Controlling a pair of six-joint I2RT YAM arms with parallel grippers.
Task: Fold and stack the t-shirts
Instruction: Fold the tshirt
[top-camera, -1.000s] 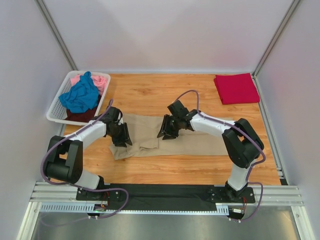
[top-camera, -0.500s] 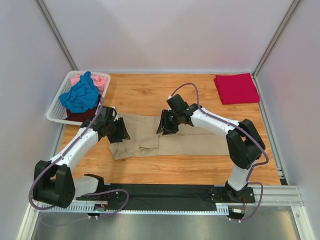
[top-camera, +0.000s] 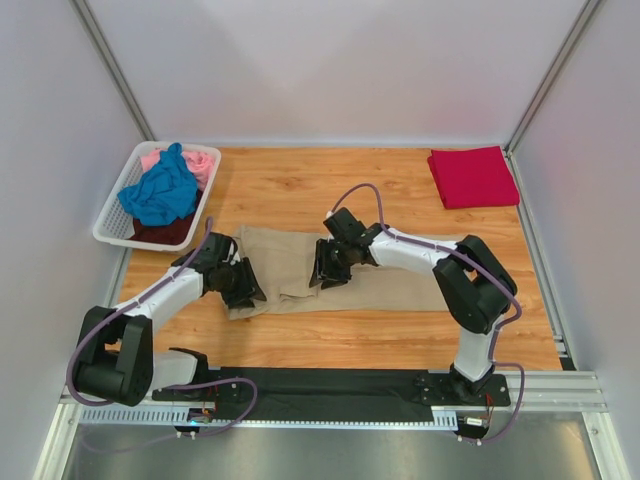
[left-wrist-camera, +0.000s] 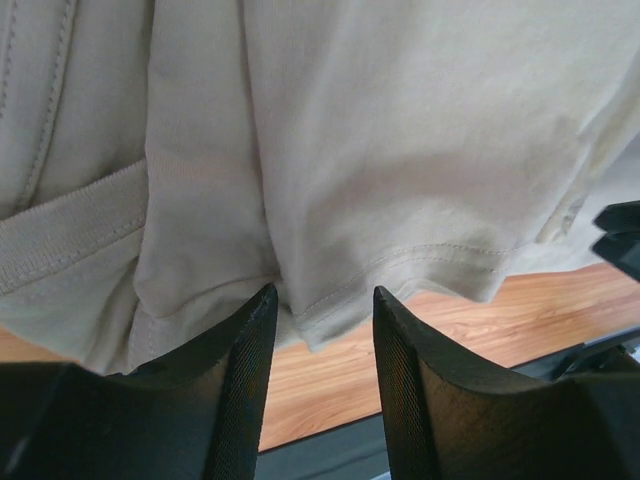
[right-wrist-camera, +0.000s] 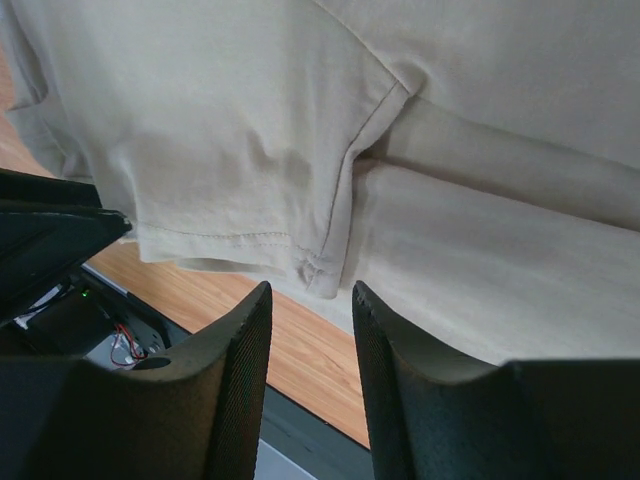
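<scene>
Far left at the back of the table (top-camera: 300, 190): white basket (top-camera: 108, 228). It holds a blue t-shirt (top-camera: 160, 190) bunched on top, a pink t-shirt (top-camera: 203, 162) behind it and a dark t-shirt (top-camera: 160, 232) under it on the near side.

Next over: my left gripper (top-camera: 243, 285), low at the left end of the tan t-shirt (top-camera: 290, 255). The shirt lies mid-table, mostly flat, long axis left to right. Left wrist view: fingers (left-wrist-camera: 240, 380) parted with a moderate gap, nothing clamped. A stitched hem corner of the tan cloth sits right at the gap between the tips, bare wood beside it. Can't tell if the pads touch the cloth.

Mid-shirt: my right gripper (top-camera: 322, 272), down over the tan cloth by a sleeve fold. Right wrist view: fingers (right-wrist-camera: 230, 380) parted, gap a bit narrower than the left's. A sleeve hem corner sits just at the tips, not pinched.

Far right, back corner: red t-shirt (top-camera: 472, 176), folded to a neat square, flat on the wood, well apart from the tan one.
</scene>
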